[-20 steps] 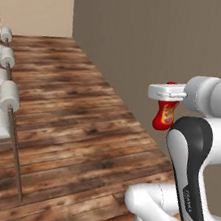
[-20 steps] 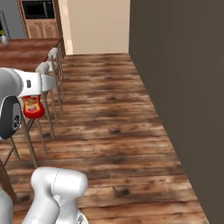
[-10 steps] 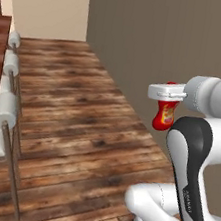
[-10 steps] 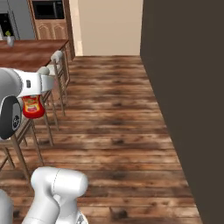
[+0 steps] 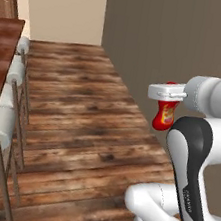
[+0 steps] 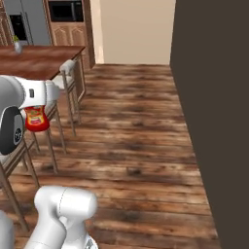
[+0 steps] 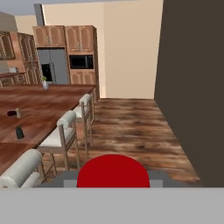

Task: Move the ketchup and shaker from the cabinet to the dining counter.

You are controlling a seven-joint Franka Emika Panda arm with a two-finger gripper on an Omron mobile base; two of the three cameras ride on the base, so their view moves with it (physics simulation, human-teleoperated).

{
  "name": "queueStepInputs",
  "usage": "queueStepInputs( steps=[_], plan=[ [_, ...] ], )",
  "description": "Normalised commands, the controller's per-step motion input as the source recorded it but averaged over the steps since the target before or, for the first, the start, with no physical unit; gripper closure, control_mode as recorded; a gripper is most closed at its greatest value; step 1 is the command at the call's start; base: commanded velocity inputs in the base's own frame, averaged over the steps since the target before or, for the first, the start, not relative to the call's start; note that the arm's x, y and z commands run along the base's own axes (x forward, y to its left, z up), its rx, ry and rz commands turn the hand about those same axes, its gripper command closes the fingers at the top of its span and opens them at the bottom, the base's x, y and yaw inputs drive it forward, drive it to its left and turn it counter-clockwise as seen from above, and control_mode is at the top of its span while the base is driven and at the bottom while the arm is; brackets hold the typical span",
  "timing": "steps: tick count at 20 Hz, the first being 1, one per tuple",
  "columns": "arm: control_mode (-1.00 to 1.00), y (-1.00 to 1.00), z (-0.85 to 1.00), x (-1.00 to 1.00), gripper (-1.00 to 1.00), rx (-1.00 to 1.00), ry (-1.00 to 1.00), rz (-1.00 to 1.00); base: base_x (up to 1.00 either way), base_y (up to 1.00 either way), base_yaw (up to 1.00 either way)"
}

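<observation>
Jaws (image 5: 166,94) gripping the ketchup (image 5: 164,114) near its cap, holding it upright in the air above the wooden floor (image 5: 80,123), well off any surface. In the right base view the ketchup (image 6: 35,119) is hanging beside the stools (image 6: 67,68). In the hand view its red cap (image 7: 113,171) is showing nearest, at the bottom. Stools (image 7: 66,121) standing in a row along the desk (image 7: 39,109) to the left. A small dark shaker (image 7: 19,132) sitting on the desk, with two more small items farther along. Dark wall (image 7: 192,78) rising on the right. Fridge (image 7: 51,65) and brown cabinets (image 7: 78,39) standing at the far end.
</observation>
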Motion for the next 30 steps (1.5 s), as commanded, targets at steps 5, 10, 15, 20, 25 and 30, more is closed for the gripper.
queueStepInputs(
  steps=[5, 10, 15, 20, 25, 30],
  plan=[
    [1.0, 0.0, 0.0, 0.0, 1.0, 0.0, 0.0, 0.0, 0.73, -0.27, 0.24],
    [1.0, 0.0, 0.0, 0.0, 1.0, 0.0, 0.0, 0.0, 0.72, -0.22, 0.31],
    [1.0, 0.0, 0.0, 0.0, 1.0, 0.0, 0.0, 0.0, 0.72, -0.2, 0.34],
    [1.0, 0.0, 0.0, 0.0, 1.0, 0.0, 0.0, 0.0, 0.75, -0.11, 0.37],
    [1.0, 0.0, 0.0, 0.0, 1.0, 0.0, 0.0, 0.0, 0.73, -0.04, 0.45],
    [1.0, 0.0, 0.0, 0.0, 1.0, 0.0, 0.0, 0.0, 0.7, -0.12, 0.43]
  ],
)
